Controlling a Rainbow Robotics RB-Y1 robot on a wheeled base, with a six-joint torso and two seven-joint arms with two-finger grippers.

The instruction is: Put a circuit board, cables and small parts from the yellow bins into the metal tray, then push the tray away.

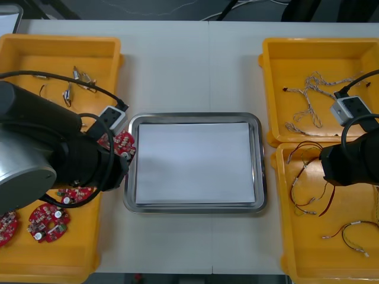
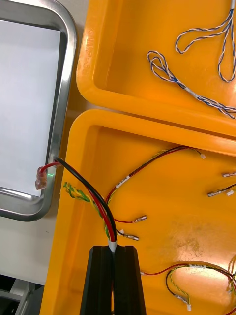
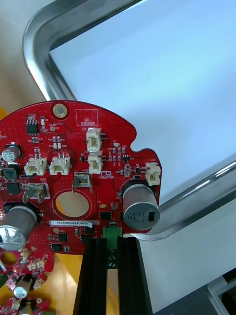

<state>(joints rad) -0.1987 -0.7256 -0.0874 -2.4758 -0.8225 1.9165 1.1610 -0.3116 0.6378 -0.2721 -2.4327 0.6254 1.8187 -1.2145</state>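
Left tool clamps circuit board at tray rim (right tool pinches cable).

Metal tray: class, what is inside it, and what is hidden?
The metal tray is white inside, nothing lying there. The circuit board in the left gripper covers part of its left rim. The right gripper holds a cable above a yellow bin.

I read a light table with a seam down its middle. Directly on it:
- metal tray at centre, shiny rim, white inside
- far left bin and near left bin, yellow
- far right bin and near right bin, yellow, butted together

A thin strip of tabletop separates the tray from the right bins.
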